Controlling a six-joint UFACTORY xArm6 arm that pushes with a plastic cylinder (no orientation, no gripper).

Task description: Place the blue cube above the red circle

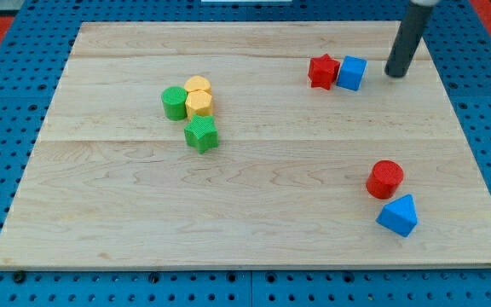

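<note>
The blue cube (351, 72) sits near the view's top right, touching a red star (322, 71) on its left. The red circle (385, 179) lies at the view's lower right, well below the cube. My tip (395, 73) rests on the board just right of the blue cube, a small gap apart from it.
A blue triangle (398, 215) lies just below the red circle. Left of centre is a cluster: a green circle (174, 102), a yellow circle (198, 85), a yellow hexagon (199, 104) and a green star (201, 134). The wooden board (254, 230) ends close to the tip's right.
</note>
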